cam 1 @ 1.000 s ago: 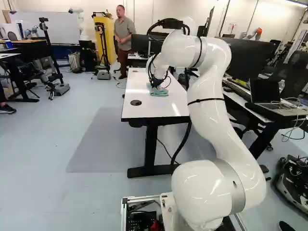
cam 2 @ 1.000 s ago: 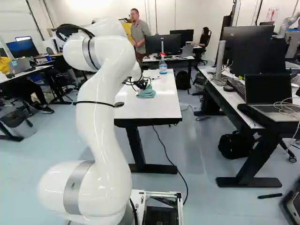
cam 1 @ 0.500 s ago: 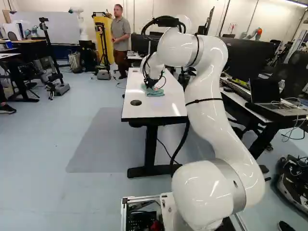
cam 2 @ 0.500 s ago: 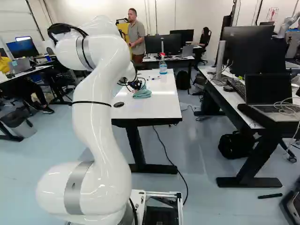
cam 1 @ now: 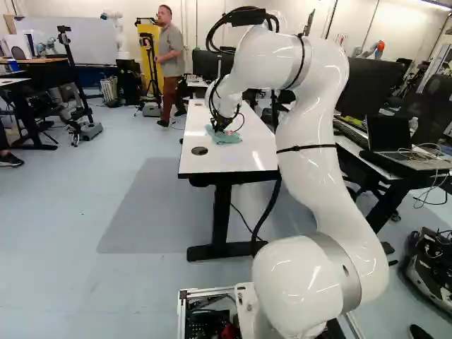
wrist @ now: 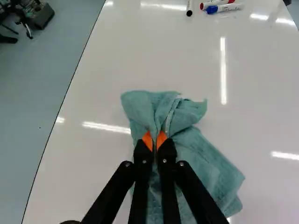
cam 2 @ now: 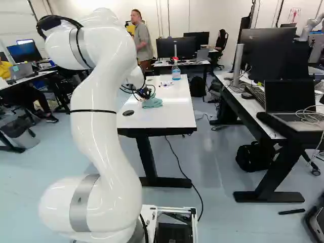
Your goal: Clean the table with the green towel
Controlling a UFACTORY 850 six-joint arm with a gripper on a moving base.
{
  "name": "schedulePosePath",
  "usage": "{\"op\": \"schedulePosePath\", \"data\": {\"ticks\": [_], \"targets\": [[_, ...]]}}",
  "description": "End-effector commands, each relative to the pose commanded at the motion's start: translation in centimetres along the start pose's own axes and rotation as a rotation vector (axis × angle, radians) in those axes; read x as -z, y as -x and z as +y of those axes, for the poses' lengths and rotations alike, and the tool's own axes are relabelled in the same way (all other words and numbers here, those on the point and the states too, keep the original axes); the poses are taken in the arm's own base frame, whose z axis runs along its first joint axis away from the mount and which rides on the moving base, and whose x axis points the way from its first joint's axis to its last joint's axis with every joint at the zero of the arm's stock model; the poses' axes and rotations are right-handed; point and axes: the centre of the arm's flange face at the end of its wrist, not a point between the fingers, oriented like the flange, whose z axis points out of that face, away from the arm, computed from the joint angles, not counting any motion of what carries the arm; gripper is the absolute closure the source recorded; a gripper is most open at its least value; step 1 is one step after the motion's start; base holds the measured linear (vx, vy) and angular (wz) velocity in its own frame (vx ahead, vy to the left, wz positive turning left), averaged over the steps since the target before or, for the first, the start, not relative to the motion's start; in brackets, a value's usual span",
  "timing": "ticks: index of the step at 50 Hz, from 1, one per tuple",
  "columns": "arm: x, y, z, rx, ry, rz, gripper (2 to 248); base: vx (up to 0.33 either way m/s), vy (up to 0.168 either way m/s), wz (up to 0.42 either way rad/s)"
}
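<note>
The black gripper (cam 1: 220, 127) is low over the white table (cam 1: 233, 161), at the green towel (cam 1: 227, 137) in the left base view. In the right base view the towel (cam 2: 152, 103) lies crumpled on the tabletop beside the gripper (cam 2: 147, 95). Seen from the wrist, my gripper (wrist: 154, 141) is shut on a bunched fold of the towel (wrist: 205, 163), its orange pads pinching the cloth from both sides. The rest of the towel spreads on the table under and beside the fingers.
Markers (wrist: 219, 7) lie farther along the tabletop, ahead of the gripper. A spray bottle (cam 2: 175, 70) stands near the table's far end. Black grommet (cam 1: 200, 150) at the near end. A desk with a laptop (cam 2: 291, 109) stands to the right.
The arm has swung leftward over the table, carrying the gripper and the towel with it; the towel slid left and its shape changed. The base has not moved.
</note>
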Motion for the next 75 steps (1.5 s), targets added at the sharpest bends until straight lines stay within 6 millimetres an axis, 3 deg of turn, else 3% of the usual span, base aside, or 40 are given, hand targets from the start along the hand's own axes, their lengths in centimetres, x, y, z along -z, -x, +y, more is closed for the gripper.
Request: {"op": "schedulePosePath", "data": {"ticks": [26, 56, 75], "targets": [[3.5, 2.4, 2.9, -0.034, 0.027, -0.022, 220, 0.0, 0.0, 0.0], [8.4, 2.0, 3.9, -0.048, 0.04, 0.021, 220, 0.0, 0.0, 0.0], [10.7, 4.5, 5.0, -0.065, 0.053, 0.001, 220, 0.0, 0.0, 0.0]]}}
